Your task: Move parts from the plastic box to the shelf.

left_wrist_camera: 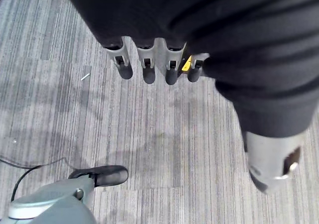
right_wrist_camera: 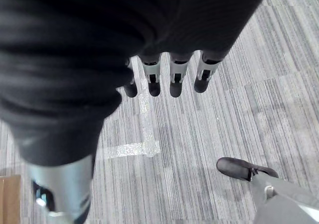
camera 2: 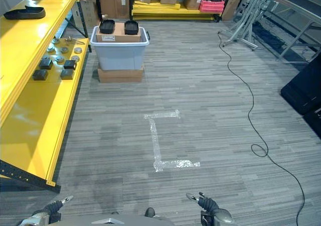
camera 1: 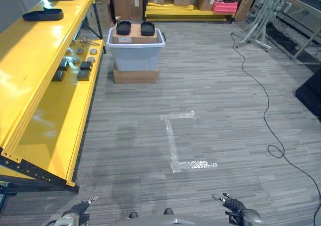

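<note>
Nearest, at the bottom edge: left hand (camera 1: 75, 213) low on the left, right hand (camera 1: 234, 206) low on the right, both over grey striped carpet (camera 1: 210, 95), fingers straight and relaxed, holding nothing. Same seen from each wrist: fingers (left_wrist_camera: 147, 64) hanging loose above bare carpet.

Just ahead, in the middle: pale tape mark (camera 1: 178, 140) stuck to the carpet.

Along the left side, running from near to far: yellow shelf (camera 1: 45, 120) with an upper and a lower level. On the far part of the lower level, small dark blocks (camera 1: 84, 70) and round metal parts (camera 1: 92, 51). On the upper level, further off, two flat black trays (camera 1: 42, 15).

Far centre, just right of the shelf's far end: grey plastic box (camera 1: 135, 52) resting on a flat brown carton (camera 1: 135, 76). Inside the box, a cardboard box (camera 1: 134, 36) rising above the rim, topped by two black parts (camera 1: 124, 27) side by side.

Far right: black cable (camera 1: 261, 90) trailing across the carpet. Beyond, a second yellow rack (camera 1: 190, 10) holding cardboard cartons and a pink crate (camera 1: 224, 6).
</note>
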